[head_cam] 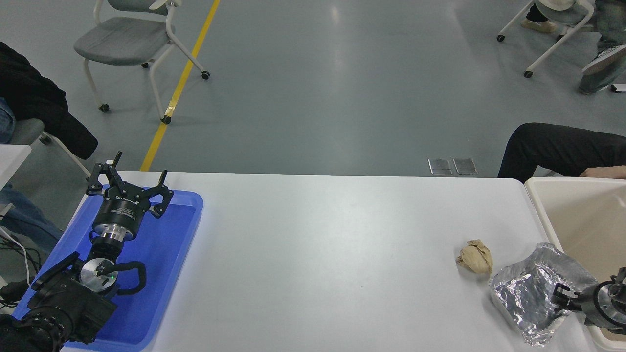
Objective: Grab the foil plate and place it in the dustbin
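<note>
The foil plate [530, 296], a crinkled silver tray, lies at the table's right front, close against the dustbin [577, 220]. The dustbin is a beige bin standing at the right edge of the table. My right gripper [560, 299] reaches in from the right edge, low over the plate's right half. Its fingers [557, 292] are closing on the foil. My left gripper [128, 188] is parked over the blue tray at the lower left, open and empty.
A crumpled tan paper ball [474, 256] lies just left of the foil plate. The blue tray [166, 254] fills the left front corner. A person's dark-clad leg [557, 149] and hand [604, 171] are behind the dustbin. Chairs stand on the floor beyond.
</note>
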